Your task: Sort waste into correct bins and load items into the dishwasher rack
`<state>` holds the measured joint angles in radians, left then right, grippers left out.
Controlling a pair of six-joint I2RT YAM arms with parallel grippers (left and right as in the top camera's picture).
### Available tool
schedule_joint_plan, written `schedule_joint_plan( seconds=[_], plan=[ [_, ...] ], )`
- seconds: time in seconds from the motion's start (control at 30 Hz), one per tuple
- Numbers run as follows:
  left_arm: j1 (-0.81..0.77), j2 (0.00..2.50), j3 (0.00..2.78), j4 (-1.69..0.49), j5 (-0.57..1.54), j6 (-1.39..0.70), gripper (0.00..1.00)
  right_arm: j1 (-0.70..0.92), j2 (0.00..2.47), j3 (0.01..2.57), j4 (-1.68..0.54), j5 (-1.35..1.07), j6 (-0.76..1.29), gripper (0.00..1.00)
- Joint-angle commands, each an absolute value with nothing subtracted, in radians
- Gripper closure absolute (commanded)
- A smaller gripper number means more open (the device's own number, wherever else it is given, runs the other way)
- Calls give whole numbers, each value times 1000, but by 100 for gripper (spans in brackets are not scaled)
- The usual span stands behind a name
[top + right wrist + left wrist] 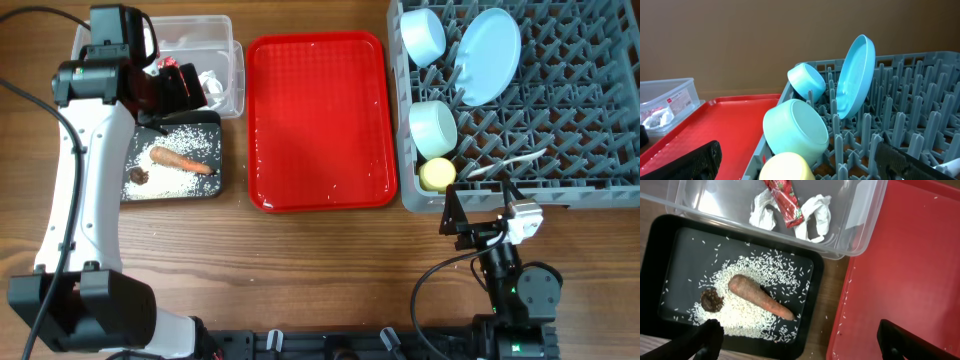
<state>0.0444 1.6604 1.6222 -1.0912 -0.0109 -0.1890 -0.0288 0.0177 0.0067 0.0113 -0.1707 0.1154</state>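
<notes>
Overhead view of a wooden desk (330,260) with 2 robot arms. At the far left, your left fingers (705,339) hang spread wide and empty above the black tray (660,265), which sits just beside the clear tub (860,225). The tub holds the red snack wrapper (787,200) lying on crumpled white tissue (812,215). The black tray holds the carrot stick (760,297) and the small brown lump (711,300) on a bed of white rice (765,275).

The red serving tray (320,120) sits mid-desk, bare except for what look like a few stray grains near its left rim; they are too small to be sure of.

On the right, the grey rack (580,130) carries the light blue plate (490,55) on edge, the light blue bowl (422,35), the pale green bowl (433,128), the yellow cup (437,174) and the white spoon (505,163). Your right fingers (690,160) are also spread and empty, just outside the rack's near edge.

Sorting and loading look complete, so the step in hand is probably clearing away. Lift the left arm straight up before swinging it, so you miss the tub's rim. Draw the right arm back from the rack, away from the cup at its edge.
</notes>
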Motion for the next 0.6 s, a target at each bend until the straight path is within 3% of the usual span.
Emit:
schedule_joint_plan(
  seconds=[0.0,0.1,0.27,0.4,0.57],
  plan=[
    [27,1555,1636,-1114,-20,-187,0,-25,18,5,12,-149,134,0],
    [-12,1406,1621,-1072,-100,-186,0,-25,18,5,12,-149,134,0],
    [-15,1047,1281,-613,-23,-49,0,-25,18,5,12,-149,134,0],
    [-15,622,620,-138,-10,-49,0,-25,18,5,12,-149,134,0],
    [-15,292,183,85,19,-60,0,-25,18,5,12,-149,134,0]
  ],
)
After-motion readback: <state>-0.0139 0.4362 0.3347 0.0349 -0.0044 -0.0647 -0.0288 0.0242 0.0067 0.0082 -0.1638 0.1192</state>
